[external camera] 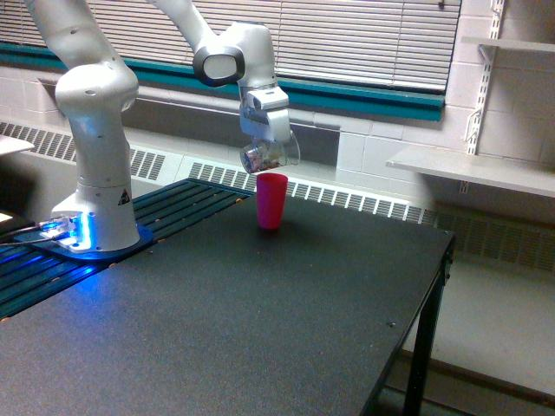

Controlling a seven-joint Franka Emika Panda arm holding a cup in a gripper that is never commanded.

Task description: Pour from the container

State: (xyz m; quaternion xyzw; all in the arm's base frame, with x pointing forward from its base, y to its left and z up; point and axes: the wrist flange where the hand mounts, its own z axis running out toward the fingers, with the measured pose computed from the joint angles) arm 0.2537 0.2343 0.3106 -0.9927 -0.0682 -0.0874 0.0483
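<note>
Black table (286, 321); closed window blinds (364, 39) at 12 o'clock; white shelf (473, 169) on the block wall (408, 139) at 3 o'clock.

I get one view, set off the arm, looking down across the table (260, 329) toward the blinds (364, 39).

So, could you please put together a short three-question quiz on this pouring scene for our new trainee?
1. True or false: the clear cup in the gripper is tipped on its side.
2. The red cup stands: A) on the black table B) on the shelf C) on the floor.
3. What is directly below the clear cup?

Key: 1 true; 2 A; 3 the red cup.
</note>
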